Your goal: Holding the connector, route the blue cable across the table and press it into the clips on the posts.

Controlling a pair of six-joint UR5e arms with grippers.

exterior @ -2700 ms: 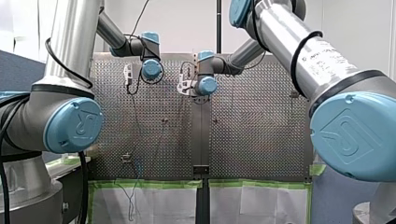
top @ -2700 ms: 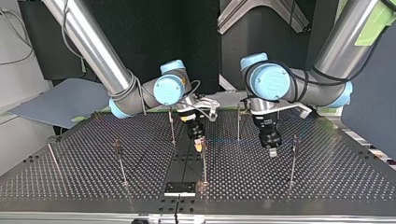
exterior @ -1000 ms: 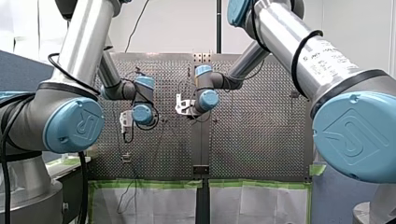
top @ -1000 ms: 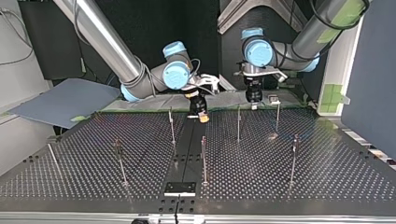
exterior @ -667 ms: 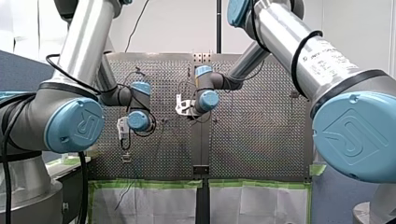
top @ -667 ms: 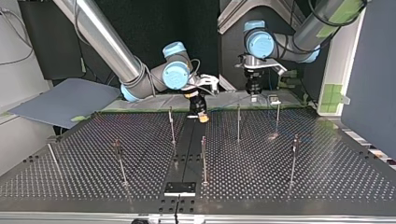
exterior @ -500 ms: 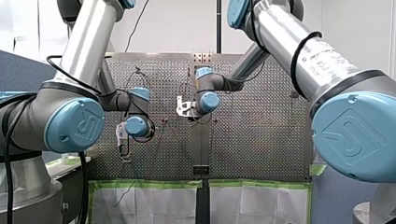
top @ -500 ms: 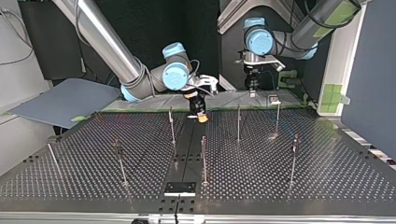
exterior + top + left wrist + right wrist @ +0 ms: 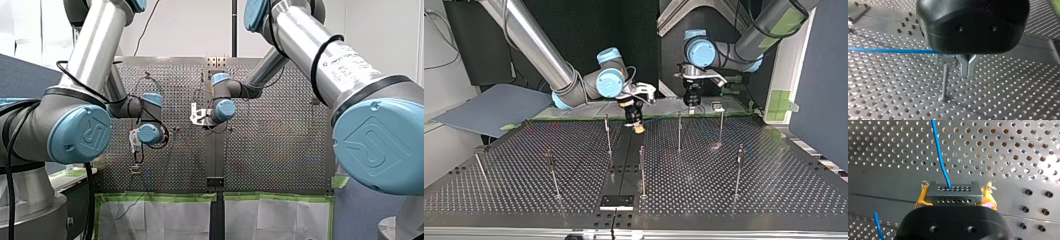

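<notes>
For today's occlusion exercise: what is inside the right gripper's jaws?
A dark connector sits between the yellow pads, the blue cable leaving its face. The black body of my right gripper hides its rear.

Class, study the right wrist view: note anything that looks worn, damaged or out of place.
The yellow pads on my right gripper look worn: ragged, torn scraps stick out at both sides of the grey connector, and pink shows beneath. The blue cable leaves the connector cleanly.
</notes>
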